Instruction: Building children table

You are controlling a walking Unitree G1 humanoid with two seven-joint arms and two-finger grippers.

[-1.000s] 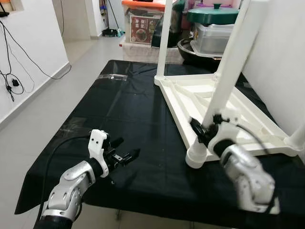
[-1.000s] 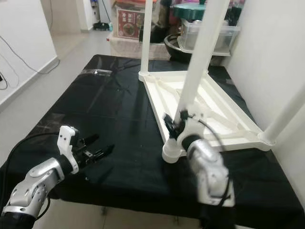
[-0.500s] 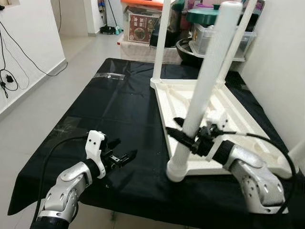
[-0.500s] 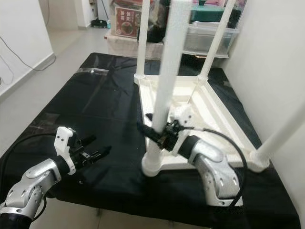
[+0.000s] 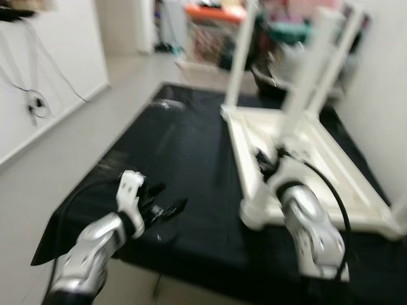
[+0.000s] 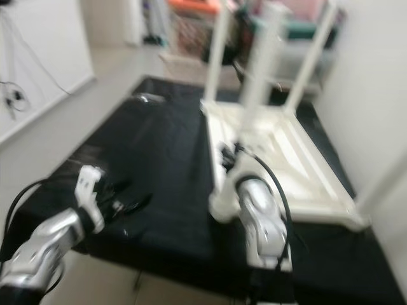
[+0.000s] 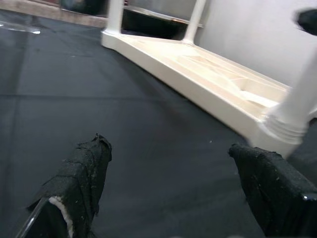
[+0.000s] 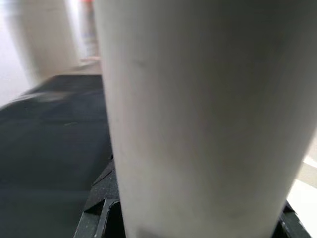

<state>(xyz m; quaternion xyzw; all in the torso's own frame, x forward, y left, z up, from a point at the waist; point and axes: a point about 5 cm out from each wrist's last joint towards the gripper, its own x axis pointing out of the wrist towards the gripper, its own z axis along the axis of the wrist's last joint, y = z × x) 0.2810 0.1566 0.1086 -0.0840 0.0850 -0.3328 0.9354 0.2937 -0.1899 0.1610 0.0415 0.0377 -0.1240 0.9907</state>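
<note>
In the left eye view, blurred by motion, a white children's table point(image 5: 305, 165) lies upside down on a black cloth point(image 5: 178, 159) that covers a larger surface, its legs pointing up. The right gripper point(image 5: 266, 164) sits low on the nearest leg point(image 5: 299, 114), close to where that leg meets the corner of the tabletop, with its black fingers on either side of the white tube. The left gripper point(image 5: 166, 208) hangs just above the cloth near its front edge, well apart from the table, its fingers spread and holding nothing. Behind the cloth stand storage boxes point(image 5: 216, 32), too smeared to read, and a pale tiled floor point(image 5: 76, 127) runs along the robot's left. The right eye view gives the same scene: the upturned table point(image 6: 280, 152), the right gripper point(image 6: 229, 155) at the base of the near leg point(image 6: 257, 70), and the left gripper point(image 6: 130, 203) over the dark cloth point(image 6: 159, 140). In the left wrist view the two padded black fingers point(image 7: 81, 178) stand wide apart with only cloth point(image 7: 148, 148) between them, and the table's rim point(image 7: 198, 74) and the threaded foot of a leg point(image 7: 292, 114) lie beyond. In the right wrist view the white leg point(image 8: 198, 114) stands right against the camera, with the black fingers point(image 8: 101, 198) pressed to both sides of it, clenched on the tube.
</note>
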